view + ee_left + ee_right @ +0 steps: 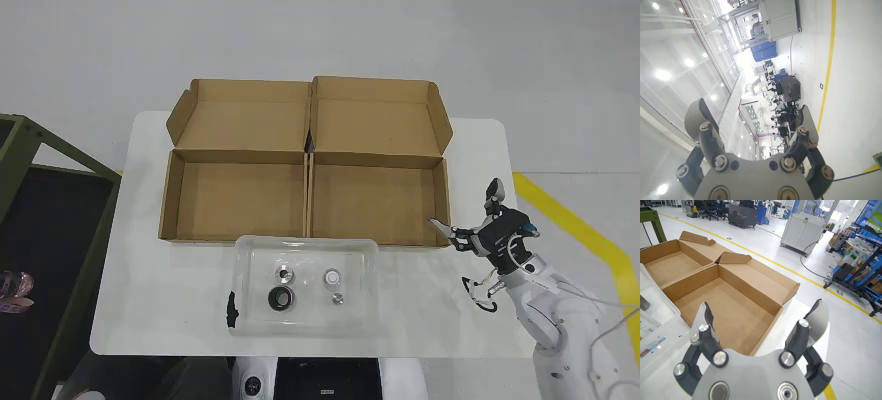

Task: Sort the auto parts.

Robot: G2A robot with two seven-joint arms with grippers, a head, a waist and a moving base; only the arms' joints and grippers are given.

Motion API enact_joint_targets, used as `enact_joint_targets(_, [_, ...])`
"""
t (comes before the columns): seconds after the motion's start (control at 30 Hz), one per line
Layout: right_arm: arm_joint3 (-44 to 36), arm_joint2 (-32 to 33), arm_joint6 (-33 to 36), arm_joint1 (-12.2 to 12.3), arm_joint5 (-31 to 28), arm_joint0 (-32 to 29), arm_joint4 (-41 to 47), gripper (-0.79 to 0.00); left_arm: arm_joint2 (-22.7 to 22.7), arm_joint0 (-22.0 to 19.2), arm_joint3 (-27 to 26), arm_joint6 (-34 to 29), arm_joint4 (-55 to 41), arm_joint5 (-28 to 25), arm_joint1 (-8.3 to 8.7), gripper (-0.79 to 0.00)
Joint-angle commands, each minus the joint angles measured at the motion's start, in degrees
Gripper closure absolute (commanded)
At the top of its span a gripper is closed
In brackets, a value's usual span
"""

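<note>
While your right jaws hang wide open, empty, beside the right box (375,205), parts (282,297) sit in the tub (305,240). Your left jaws gape empty too.

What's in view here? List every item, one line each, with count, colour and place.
table: one, white.
cardboard boxes: two, brown, open, empty, side by side on the table's far half.
plastic bin: one, clear, before the boxes at the near edge.
black ring: one, black, in the bin.
small metal parts: three, silvery, in the bin.
green frame: one, olive, beside the table.
dark object: one, black, against the bin's end nearest the green frame; unidentifiable.
floor line: one, yellow, beyond the table.
right gripper: one, grey-black, open, at an outer corner of one box.
left gripper: one, grey-black, open, aimed into the hall.
</note>
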Motion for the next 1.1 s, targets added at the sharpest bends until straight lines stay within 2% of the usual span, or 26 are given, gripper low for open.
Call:
enact_joint_targets(0.0, [0.0,0.0,0.0,0.0,0.0,0.0,0.0,-0.785,0.0,0.0,0.0,0.0,0.0,0.0,0.00,-0.784])
enact_joint_targets(0.57, [-0.2,-0.3,1.1,0.1,-0.1,0.1,-0.2,-0.785,0.0,0.0,0.0,0.0,0.0,0.0,0.00,-0.785])
enact_joint_targets(0.83, [-3.3,-2.9,8.1,0.9,-7.9,2.0,-0.9,-0.785,0.0,0.0,0.0,0.0,0.0,0.0,0.00,-0.785])
enact_joint_targets(1.07, [-7.6,-9.8,15.2,1.2,-13.1,3.6,-1.5,-0.785,0.0,0.0,0.0,0.0,0.0,0.0,0.00,-0.785])
